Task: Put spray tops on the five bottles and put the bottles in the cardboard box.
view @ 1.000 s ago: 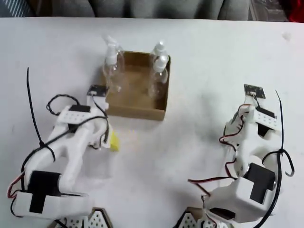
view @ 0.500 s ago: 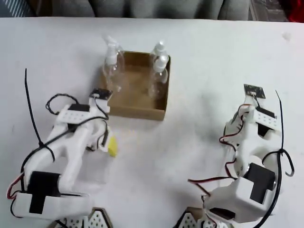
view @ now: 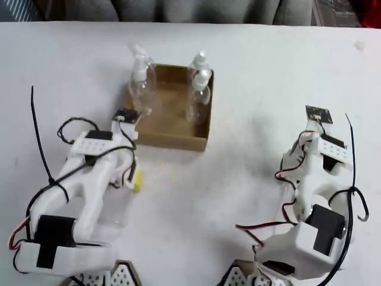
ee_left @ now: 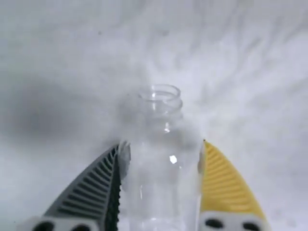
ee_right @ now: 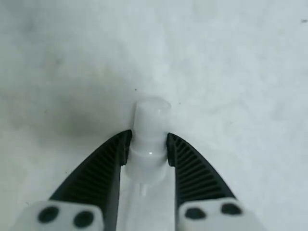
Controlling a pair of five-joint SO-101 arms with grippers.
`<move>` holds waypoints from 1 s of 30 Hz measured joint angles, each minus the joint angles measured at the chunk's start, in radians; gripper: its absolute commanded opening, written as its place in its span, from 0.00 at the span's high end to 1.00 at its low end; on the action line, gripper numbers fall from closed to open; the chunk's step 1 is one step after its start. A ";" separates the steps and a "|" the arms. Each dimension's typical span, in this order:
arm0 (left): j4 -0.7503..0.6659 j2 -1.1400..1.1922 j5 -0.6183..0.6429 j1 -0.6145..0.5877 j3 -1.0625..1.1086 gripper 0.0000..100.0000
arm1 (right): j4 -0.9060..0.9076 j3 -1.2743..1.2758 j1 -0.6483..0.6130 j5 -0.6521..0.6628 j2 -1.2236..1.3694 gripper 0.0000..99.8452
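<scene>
Since a second ago the left arm (view: 89,173) has edged its wrist a little towards the box (view: 169,128), and its yellow finger (view: 137,180) has drawn in closer under the arm; the right arm (view: 309,196), the box and the bottles in it have stayed put. At the near left of the white table (view: 268,71), the left gripper (ee_left: 162,144) is clamped on a clear bottle (ee_left: 160,113). Its grey finger presses one side and the yellow one the other, just below the shoulder, and the bottle's open neck carries no top. Farther off, left of the middle of the table, the box stands open. One pair of topped bottles (view: 141,83) stands upright at its far left corner and a second pair (view: 199,89) stands against its right wall, each pair close together. At the near right, well apart from the box, the right arm sits folded over the table. The right gripper (ee_right: 148,136) pinches a white spray top (ee_right: 150,120) between its two black fingers. The top's rounded end sticks out past the fingertips above the bare table.
</scene>
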 measured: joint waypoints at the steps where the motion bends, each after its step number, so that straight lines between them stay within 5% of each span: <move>1: 0.002 0.000 0.002 0.000 -0.003 0.98 | 0.000 0.000 0.000 0.000 0.000 0.98; 10: 0.133 -0.017 0.021 0.000 -0.133 0.98 | 0.000 0.000 0.000 0.000 0.000 0.98; 17: 0.161 -0.282 0.028 0.000 -0.097 0.98 | 0.000 0.000 0.000 0.000 0.000 0.98; 30: 0.025 -0.724 0.029 0.000 0.084 0.98 | 0.000 0.000 0.000 0.000 0.000 0.98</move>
